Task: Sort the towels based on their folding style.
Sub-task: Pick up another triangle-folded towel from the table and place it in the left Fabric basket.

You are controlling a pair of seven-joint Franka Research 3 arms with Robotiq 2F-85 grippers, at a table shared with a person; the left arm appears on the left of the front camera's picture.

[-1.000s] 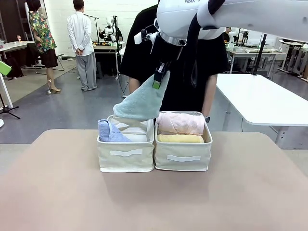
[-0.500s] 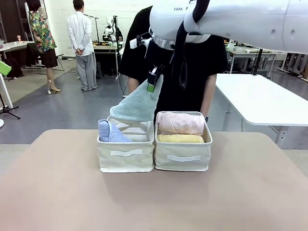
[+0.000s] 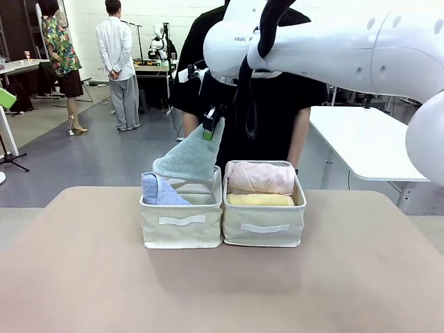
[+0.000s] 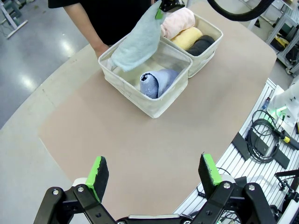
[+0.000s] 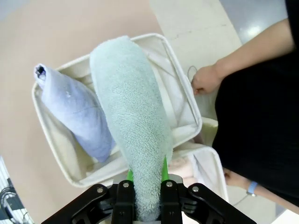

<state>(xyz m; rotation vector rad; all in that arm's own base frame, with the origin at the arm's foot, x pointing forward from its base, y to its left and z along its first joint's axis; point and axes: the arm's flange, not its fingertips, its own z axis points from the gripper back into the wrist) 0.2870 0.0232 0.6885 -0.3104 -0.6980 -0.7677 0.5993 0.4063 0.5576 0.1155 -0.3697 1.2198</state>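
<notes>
Person (image 3: 267, 118) right behind baskets (image 3: 182, 222), pale-green cone towel (image 3: 189, 156) above.

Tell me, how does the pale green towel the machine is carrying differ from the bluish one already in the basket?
The pale green towel hangs in the air, pinched at its narrow end by the right gripper, over the left basket; the bluish towel rests inside that basket, untouched. The pale green towel points wide end down; the bluish towel leans against the basket's wall. Both are terry cloth folded into cones.
</notes>
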